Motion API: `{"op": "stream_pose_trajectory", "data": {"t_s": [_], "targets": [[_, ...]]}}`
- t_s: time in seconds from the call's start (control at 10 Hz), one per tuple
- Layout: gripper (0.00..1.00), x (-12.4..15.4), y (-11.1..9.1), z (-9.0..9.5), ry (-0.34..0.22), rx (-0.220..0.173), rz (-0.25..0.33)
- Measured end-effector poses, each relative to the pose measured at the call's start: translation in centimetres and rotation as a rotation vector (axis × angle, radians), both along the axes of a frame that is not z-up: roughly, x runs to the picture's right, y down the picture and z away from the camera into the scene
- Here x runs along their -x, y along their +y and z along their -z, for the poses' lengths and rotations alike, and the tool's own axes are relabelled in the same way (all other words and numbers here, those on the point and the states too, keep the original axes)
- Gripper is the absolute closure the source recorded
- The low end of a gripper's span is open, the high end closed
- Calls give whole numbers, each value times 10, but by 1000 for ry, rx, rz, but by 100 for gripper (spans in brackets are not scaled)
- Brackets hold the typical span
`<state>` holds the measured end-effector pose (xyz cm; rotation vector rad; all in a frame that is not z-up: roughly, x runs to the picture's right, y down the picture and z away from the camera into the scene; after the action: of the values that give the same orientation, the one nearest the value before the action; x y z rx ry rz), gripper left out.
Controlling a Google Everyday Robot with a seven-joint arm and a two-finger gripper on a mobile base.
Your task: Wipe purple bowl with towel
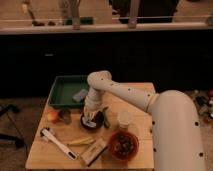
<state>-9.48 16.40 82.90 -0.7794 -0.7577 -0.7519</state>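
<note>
White robot arm (150, 102) comes in from lower right, bulky, elbow bent above the gripper (90, 118), which points straight down into the purple bowl (98, 123); the gripper is shut, whether on a thin thing cannot be told. Wooden table (40, 155) spreads all round under the gripper, its right edge hidden by the arm. Green tray (60, 90) sits beyond the gripper to the left, at the table's far edge, with a grey block (80, 95) inside. Red bowl (123, 145), holding dark bits, is nearer the camera and to the right of the gripper. The purple bowl is right under the gripper, mid-table, well off every edge: small, round, very dark, near black in this light, low rim. A pale scrap (88, 122) shows inside it at the gripper tip, could be cloth, cannot tell. Clear cup (124, 119) is just right of the gripper, and a green item (105, 118) lies against the bowl's right rim. A grey object (65, 116) and an orange fruit (53, 116) are to the left, close. Nearer the camera: a white long-handled tool (57, 142), a yellow item (80, 142) and a tan box (93, 152). Bare wood is open far right of the gripper, beyond the cup, and at the front-left corner
</note>
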Motion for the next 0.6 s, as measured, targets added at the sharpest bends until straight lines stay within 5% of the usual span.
{"op": "stream_pose_trajectory", "data": {"t_s": [0.6], "targets": [[100,-14,19,19,1,22,0]]}}
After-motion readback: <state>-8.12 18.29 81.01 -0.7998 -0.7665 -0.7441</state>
